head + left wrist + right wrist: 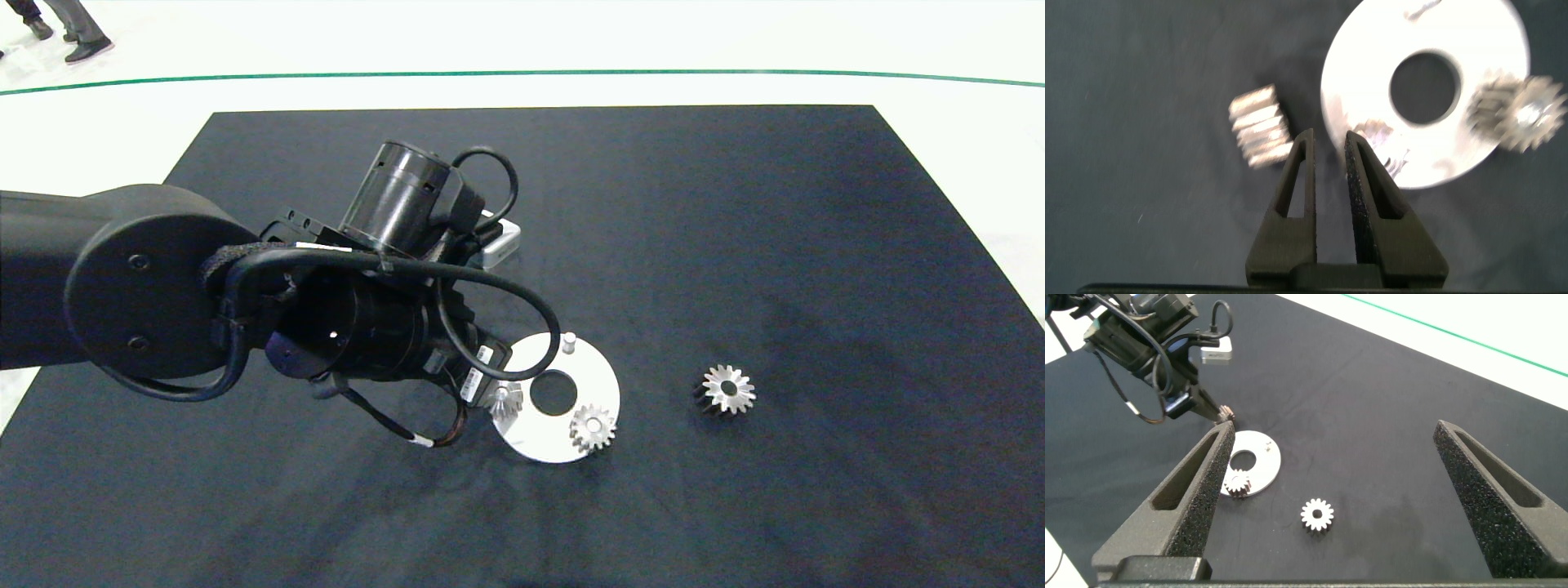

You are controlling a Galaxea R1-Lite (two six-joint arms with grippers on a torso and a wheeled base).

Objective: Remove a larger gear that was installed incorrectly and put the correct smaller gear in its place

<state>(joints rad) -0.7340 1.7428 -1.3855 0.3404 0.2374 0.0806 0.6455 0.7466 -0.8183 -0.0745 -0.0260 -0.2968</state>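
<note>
The left gripper (1328,137) hangs at the disc's (540,438) left edge, its jaws narrow, with a slim gap and nothing in it. The smaller gear (1259,126) lies on its side on the mat (735,204), just beside the disc and outside the fingers (blurred). A bare peg (569,340) stands at the disc's far rim and a second small gear (593,427) sits on its near right rim. The larger gear (727,389) rests on the mat, right of the disc. The right gripper (1333,429) hovers well away from the disc, its jaws wide and empty.
</note>
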